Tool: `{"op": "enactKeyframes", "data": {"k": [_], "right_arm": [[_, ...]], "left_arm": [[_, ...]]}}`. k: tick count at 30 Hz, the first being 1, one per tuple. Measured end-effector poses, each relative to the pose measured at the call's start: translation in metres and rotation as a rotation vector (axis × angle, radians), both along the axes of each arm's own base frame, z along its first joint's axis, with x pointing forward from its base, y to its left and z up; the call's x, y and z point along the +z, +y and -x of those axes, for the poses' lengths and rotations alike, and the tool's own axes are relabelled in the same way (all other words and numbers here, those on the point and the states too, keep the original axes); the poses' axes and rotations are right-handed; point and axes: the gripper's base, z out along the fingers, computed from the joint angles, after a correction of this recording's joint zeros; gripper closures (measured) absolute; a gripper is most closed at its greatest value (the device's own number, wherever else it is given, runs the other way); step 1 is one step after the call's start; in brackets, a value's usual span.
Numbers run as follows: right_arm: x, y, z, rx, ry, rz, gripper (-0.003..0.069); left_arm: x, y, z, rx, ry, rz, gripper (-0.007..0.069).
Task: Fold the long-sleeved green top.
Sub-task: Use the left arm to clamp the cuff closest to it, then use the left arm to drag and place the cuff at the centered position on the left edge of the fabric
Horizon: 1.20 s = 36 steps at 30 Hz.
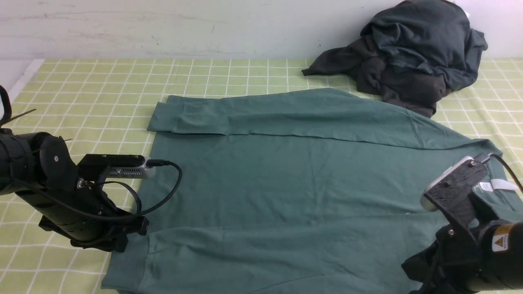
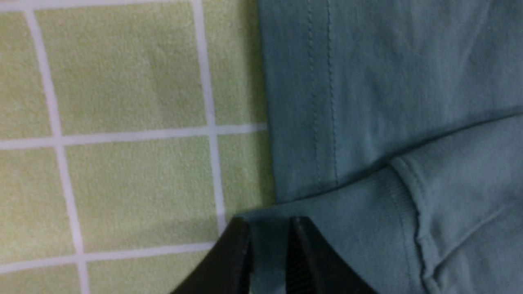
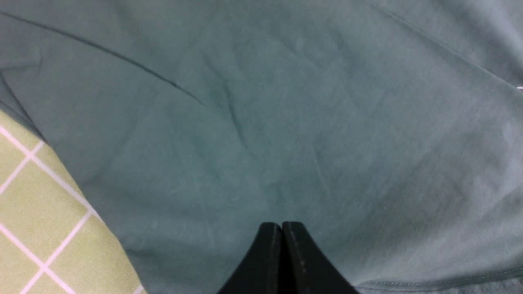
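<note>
The green long-sleeved top (image 1: 286,171) lies flat and sideways across the middle of the front view. Its white neck label (image 1: 499,185) is at the right edge and its stitched hem (image 2: 318,102) is toward the left. One sleeve (image 1: 261,116) is folded across the upper part of the body and ends at the upper left. The other sleeve (image 1: 265,253) lies along the lower edge, and its ribbed cuff (image 2: 347,228) overlaps the hem at the lower left.

The left pincer (image 2: 269,220) sits at that cuff. Its fingers stand a narrow slit apart with teal cloth showing in the slit, but I cannot tell whether they actually pinch it. The right pincer (image 3: 282,224) is at the lower right of the front view, over the smooth body cloth. Its fingers are pressed fully together with nothing between them.

The worktop (image 1: 81,81) under the top is covered in a soft light-green cloth ruled with thin white lines into squares. It shows to the left of the top and along the far side. A heap of dark clothes (image 1: 416,53), charcoal and deep teal, is piled at the upper right, just beside the top's shoulder. Behind everything runs a plain whitish wall (image 1: 163,24) with faint scuffs.
</note>
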Motion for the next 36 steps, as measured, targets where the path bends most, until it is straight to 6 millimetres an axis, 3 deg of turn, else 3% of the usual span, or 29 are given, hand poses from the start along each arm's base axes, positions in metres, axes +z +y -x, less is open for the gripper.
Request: {"op": "enactKeyframes", "data": {"k": [2, 6, 9, 14, 19, 23, 26, 29, 31, 32, 33, 36], "right_arm": [[0.0, 0.0, 0.0, 0.0, 0.0, 0.0, 0.0673], [0.0, 0.0, 0.0, 0.0, 0.0, 0.0, 0.0673], [0.0, 0.0, 0.0, -0.001, 0.0, -0.001, 0.0673], [0.0, 0.0, 0.0, -0.001, -0.003, -0.002, 0.0673], [0.0, 0.0, -0.001, -0.003, -0.008, -0.003, 0.0673], [0.0, 0.0, -0.001, -0.001, -0.012, -0.001, 0.0673], [0.0, 0.0, -0.001, 0.0, -0.012, 0.001, 0.0673], [0.0, 0.0, -0.001, -0.001, -0.012, -0.001, 0.0673], [0.0, 0.0, -0.001, -0.003, -0.011, -0.003, 0.0673], [0.001, 0.0, -0.001, -0.003, -0.01, -0.004, 0.0673], [0.001, 0.0, -0.001, -0.005, -0.01, -0.005, 0.0673], [0.0, 0.0, -0.001, -0.006, -0.008, -0.005, 0.0673]], "left_arm": [[0.001, 0.0, -0.001, -0.003, -0.007, -0.003, 0.0593], [0.003, 0.0, -0.001, -0.002, -0.02, -0.003, 0.0622], [0.017, -0.003, 0.0, -0.013, -0.067, 0.001, 0.0627], [0.06, -0.021, 0.001, -0.094, -0.229, 0.007, 0.0628], [0.128, -0.04, -0.013, -0.157, -0.51, 0.03, 0.0628], [0.148, -0.035, -0.026, -0.14, -0.622, 0.006, 0.0628], [0.151, -0.031, -0.035, -0.106, -0.656, 0.011, 0.0628], [0.139, -0.032, -0.051, -0.086, -0.633, 0.01, 0.0628], [0.115, -0.035, -0.075, -0.098, -0.574, -0.013, 0.0628], [0.113, -0.034, -0.077, -0.098, -0.569, -0.016, 0.0628], [0.098, -0.034, -0.093, -0.092, -0.525, -0.023, 0.0624], [0.08, -0.026, -0.124, -0.046, -0.442, -0.025, 0.0599]]}}
